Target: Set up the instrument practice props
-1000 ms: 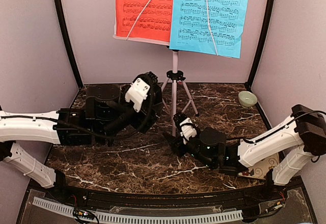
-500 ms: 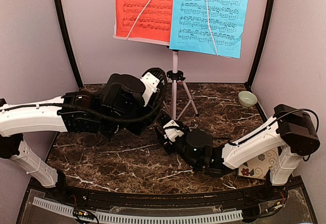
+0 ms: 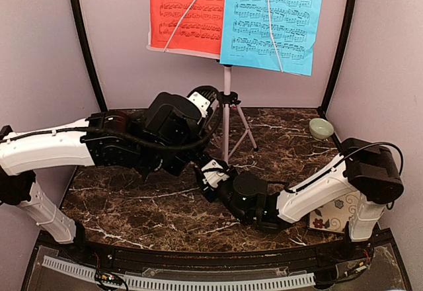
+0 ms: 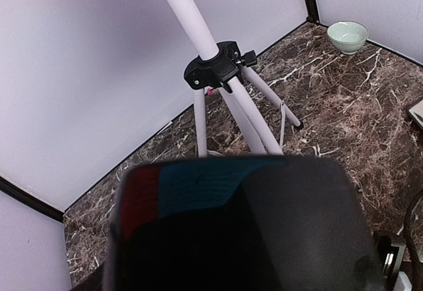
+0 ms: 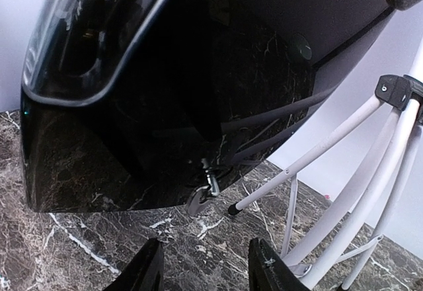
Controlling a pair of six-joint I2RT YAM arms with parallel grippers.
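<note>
the top view alone shows the desk of the white music stand (image 3: 227, 116), with the red page (image 3: 185, 13) and the blue page (image 3: 274, 20) side by side on it, their top edges cut off by the frame; the stand rises from the far middle of the tabletop (image 3: 132, 205). the left wrist view brings the black hub (image 4: 215, 69) close, where the tripod legs splay, with the pale green bowl (image 4: 348, 36) in the far right corner. a glossy black body, probably the metronome (image 4: 238, 231), fills the near part of that view and covers the left fingers, so i cannot tell how they stand; from above the left arm (image 3: 165, 129) hides it. the right wrist view has the same black bulk just left of the tripod legs, whether touching the tabletop i cannot tell, and the right fingers (image 5: 264, 268) stand apart below it with only marble between them. the floral tile (image 3: 337, 215) lies half under the right arm (image 3: 317, 188) at the near right. open marble shows at the near left.
</note>
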